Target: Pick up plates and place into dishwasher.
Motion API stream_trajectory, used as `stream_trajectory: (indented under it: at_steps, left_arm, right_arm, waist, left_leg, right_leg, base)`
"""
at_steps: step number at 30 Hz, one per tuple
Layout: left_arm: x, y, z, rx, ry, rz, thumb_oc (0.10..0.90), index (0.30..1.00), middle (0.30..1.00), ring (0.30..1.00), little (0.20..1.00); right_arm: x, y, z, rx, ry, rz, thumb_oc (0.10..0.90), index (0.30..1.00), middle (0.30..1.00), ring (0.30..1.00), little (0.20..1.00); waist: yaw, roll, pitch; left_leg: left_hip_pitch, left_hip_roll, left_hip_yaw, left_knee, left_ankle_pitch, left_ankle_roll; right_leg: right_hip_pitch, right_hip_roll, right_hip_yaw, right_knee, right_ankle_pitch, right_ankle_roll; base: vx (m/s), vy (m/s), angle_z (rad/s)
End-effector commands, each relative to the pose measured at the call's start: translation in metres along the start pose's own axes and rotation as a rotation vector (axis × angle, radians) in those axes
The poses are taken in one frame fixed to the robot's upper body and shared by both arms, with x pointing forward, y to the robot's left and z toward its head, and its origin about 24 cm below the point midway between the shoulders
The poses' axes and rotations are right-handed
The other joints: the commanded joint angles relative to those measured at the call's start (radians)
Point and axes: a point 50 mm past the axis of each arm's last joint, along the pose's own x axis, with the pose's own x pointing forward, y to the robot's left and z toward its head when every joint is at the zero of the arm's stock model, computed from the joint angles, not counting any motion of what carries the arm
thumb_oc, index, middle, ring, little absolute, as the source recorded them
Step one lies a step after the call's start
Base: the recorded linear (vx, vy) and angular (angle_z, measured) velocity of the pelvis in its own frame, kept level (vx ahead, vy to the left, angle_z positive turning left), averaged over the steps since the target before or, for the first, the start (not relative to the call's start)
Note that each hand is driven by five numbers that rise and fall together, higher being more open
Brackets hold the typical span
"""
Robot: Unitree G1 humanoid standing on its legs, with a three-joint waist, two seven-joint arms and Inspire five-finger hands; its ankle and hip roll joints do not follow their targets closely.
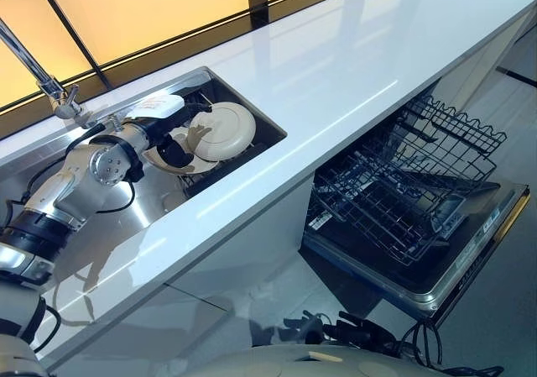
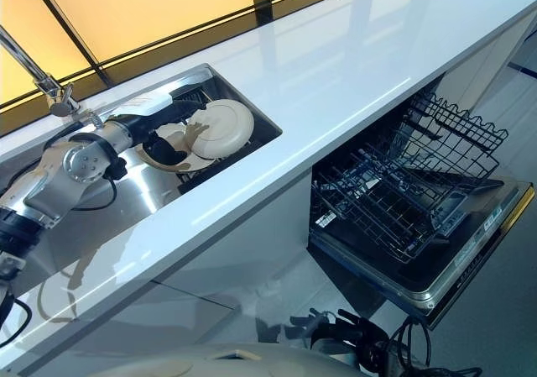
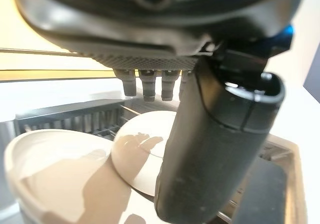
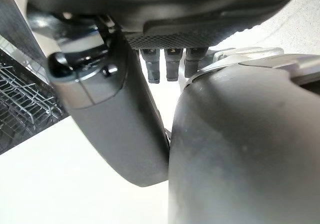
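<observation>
While it tilts in the sink [image 1: 159, 205], the plate [image 1: 225, 130] looks round and cream

The left arm [image 1: 63, 188] is silver-grey with round joint caps and black bands. Its hand [image 1: 172, 146] is dark, a white cover on top; stubby ribbed fingers [image 3: 150, 87].

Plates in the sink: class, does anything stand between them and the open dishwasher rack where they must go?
Nothing visible blocks the way. The plates lie in the sink by the left hand. The white countertop between them and the dishwasher rack is bare, and the rack is pulled out over the lowered door.
</observation>
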Motion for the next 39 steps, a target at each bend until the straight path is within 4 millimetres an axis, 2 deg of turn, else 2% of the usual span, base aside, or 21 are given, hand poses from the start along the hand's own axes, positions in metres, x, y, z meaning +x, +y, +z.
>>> stream_trajectory:
  at_steps: [1,13,17,22,27,34,39]
  left_arm:
    - [0.003,0.083,0.034,0.046,-0.111,0.273,0.8,0.9,0.9,0.9,0.9]
    - [0.012,0.069,0.036,0.03,-0.091,0.2,0.8,0.9,0.9,0.9,0.9]
    - [0.015,0.064,0.028,-0.095,-0.029,0.176,0.8,0.9,0.9,0.9,0.9]
    - [0.021,0.041,0.012,-0.295,0.073,0.12,0.8,0.9,0.9,0.9,0.9]
    - [0.025,0.028,0.009,-0.4,0.086,0.136,0.8,0.9,0.9,0.9,0.9]
    - [0.028,0.025,0.011,-0.297,0.107,0.266,0.8,0.9,0.9,0.9,0.9]
    - [0.03,0.021,0.011,-0.144,0.124,0.348,0.8,0.9,0.9,0.9,0.9]
  right_arm:
    - [-0.008,-0.022,0.001,0.009,0.012,-0.051,0.8,0.9,0.9,0.9,0.9]
    - [-0.008,-0.023,0.002,0.024,0.007,-0.061,0.8,0.9,0.9,0.9,0.9]
    - [-0.008,-0.022,0.001,0.023,0.011,-0.062,0.8,0.9,0.9,0.9,0.9]
    - [-0.008,-0.022,0.001,0.019,0.016,-0.065,0.8,0.9,0.9,0.9,0.9]
    - [-0.006,-0.019,0.004,0.014,0.007,-0.059,0.8,0.9,0.9,0.9,0.9]
    - [-0.005,-0.017,0.006,0.008,0.008,-0.053,0.8,0.9,0.9,0.9,0.9]
    - [-0.005,-0.017,0.006,0.0,0.009,-0.054,0.8,0.9,0.9,0.9,0.9]
  waist:
    - [-0.005,0.043,-0.026]
    - [-0.017,0.046,-0.02]
    - [-0.02,0.048,-0.019]
    - [-0.018,0.048,-0.012]
    - [-0.015,0.047,-0.009]
    - [-0.011,0.039,-0.01]
    - [-0.013,0.033,-0.007]
  left_leg:
    - [-0.044,-0.044,0.044,0.023,-0.069,0.009]
    - [-0.041,-0.045,0.045,0.032,-0.076,0.017]
    - [-0.041,-0.046,0.049,0.037,-0.078,0.018]
    - [-0.045,-0.048,0.047,0.044,-0.078,0.018]
    - [-0.046,-0.048,0.046,0.044,-0.078,0.017]
    - [-0.051,-0.048,0.047,0.043,-0.077,0.017]
    - [-0.053,-0.046,0.051,0.044,-0.078,0.018]
  right_leg:
    - [-0.035,0.012,0.008,0.114,-0.124,0.095]
    - [-0.045,0.007,0.017,0.152,-0.141,0.095]
    - [-0.045,0.007,0.021,0.152,-0.14,0.096]
    - [-0.044,0.007,0.02,0.149,-0.138,0.094]
    - [-0.044,0.006,0.015,0.149,-0.139,0.091]
    - [-0.047,0.006,0.009,0.149,-0.14,0.088]
    - [-0.051,0.007,0.011,0.152,-0.141,0.086]
  base:
    - [0.0,0.0,0.0]
    - [0.0,0.0,0.0]
    - [0.0,0.0,0.0]
    - [0.0,0.0,0.0]
    - [0.0,0.0,0.0]
    - [0.0,0.0,0.0]
    - [0.0,0.0,0.0]
